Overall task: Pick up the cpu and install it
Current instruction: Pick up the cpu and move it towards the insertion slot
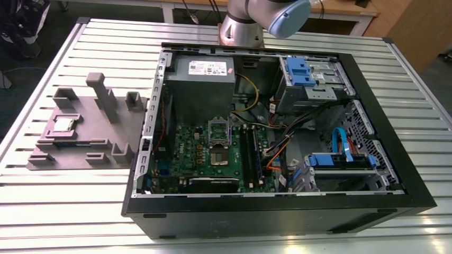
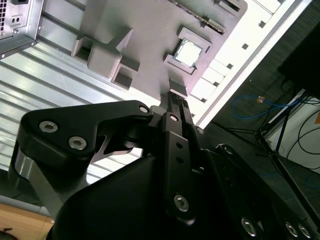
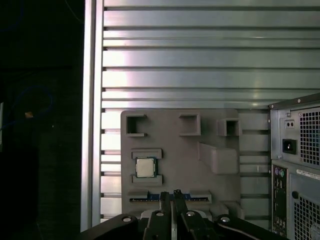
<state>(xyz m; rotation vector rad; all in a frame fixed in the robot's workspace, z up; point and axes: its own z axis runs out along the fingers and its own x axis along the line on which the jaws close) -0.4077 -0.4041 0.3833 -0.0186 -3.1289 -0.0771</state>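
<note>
Cpu (image 1: 65, 125) lies pocketed in the tray (image 1: 88, 135), exterior view's left of the computer case (image 1: 282, 214); gripper (image 3: 171, 196) hangs above, jaws together; align squarely with chip edges.

the cpu (image 2: 188, 53) lies in the grey tray (image 2: 150, 30).

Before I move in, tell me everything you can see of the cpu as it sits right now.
The cpu is a small, flat, square chip with a silver-grey metal top and a blue-green rim. It lies flat, top up, in a shallow recess between two low ledges of the grey plastic tray. The tray rests on the slatted metal table beside the open computer case, on the exterior view's left. Only the tray touches the chip. The gripper hangs above the tray, apart from it.
</note>
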